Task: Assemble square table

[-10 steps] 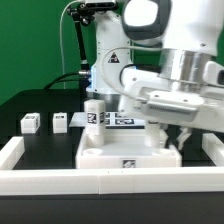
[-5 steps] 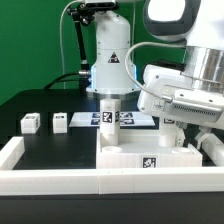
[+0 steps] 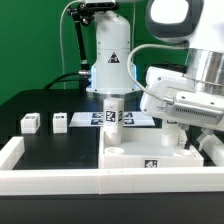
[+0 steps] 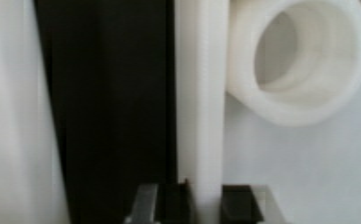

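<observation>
The square table's white slab (image 3: 130,160) lies inside the walled area, a tag on its front side. One tagged leg post (image 3: 112,112) stands upright at its far corner on the exterior view's left. My gripper (image 3: 178,138) reaches down at the slab's side, on the exterior view's right. In the wrist view my gripper (image 4: 198,205) is shut on a thin white wall of the slab (image 4: 198,100), which runs between the two dark fingers. A round white socket (image 4: 310,60) of the slab sits beside that wall.
Two loose tagged leg posts (image 3: 30,123) (image 3: 60,122) lie on the black table at the exterior view's left. The marker board (image 3: 135,119) lies behind the slab. A long low white wall (image 3: 60,181) borders the front and sides. The robot base (image 3: 110,60) rises at the back.
The slab, with the upright leg on it, has slid toward the exterior view's right, held by my gripper. The arm moved the same way. The loose legs stayed put.
</observation>
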`<action>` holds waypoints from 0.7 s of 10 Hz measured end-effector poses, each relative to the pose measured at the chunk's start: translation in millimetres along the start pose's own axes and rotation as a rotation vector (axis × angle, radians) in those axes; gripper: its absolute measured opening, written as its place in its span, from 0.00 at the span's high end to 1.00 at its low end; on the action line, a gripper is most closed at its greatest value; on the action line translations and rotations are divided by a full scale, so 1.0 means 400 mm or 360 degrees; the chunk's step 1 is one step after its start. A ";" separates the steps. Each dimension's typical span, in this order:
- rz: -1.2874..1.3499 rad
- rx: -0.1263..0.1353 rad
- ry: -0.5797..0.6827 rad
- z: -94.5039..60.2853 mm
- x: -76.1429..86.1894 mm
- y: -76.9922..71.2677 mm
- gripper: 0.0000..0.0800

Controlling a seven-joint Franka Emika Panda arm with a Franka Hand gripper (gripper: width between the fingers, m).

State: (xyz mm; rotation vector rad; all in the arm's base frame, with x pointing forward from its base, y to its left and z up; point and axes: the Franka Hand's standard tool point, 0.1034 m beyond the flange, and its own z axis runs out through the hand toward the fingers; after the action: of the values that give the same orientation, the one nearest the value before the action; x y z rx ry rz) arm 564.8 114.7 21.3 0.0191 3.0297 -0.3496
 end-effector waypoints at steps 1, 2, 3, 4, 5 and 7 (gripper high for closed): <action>0.0007 0.0024 0.0004 -0.010 -0.006 0.010 0.92; 0.0007 0.0044 0.0007 -0.019 -0.012 0.019 0.92; 0.0001 0.0061 0.0011 -0.024 -0.014 0.025 0.92; -0.0004 0.0085 0.0025 -0.027 -0.013 0.029 0.92; -0.0008 0.0107 0.0042 -0.027 -0.013 0.032 0.92; -0.0012 0.0126 0.0059 -0.024 -0.013 0.029 0.92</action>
State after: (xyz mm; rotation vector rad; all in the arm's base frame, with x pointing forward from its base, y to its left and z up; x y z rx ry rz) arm 569.5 128.3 28.5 0.0195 3.0514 -0.4748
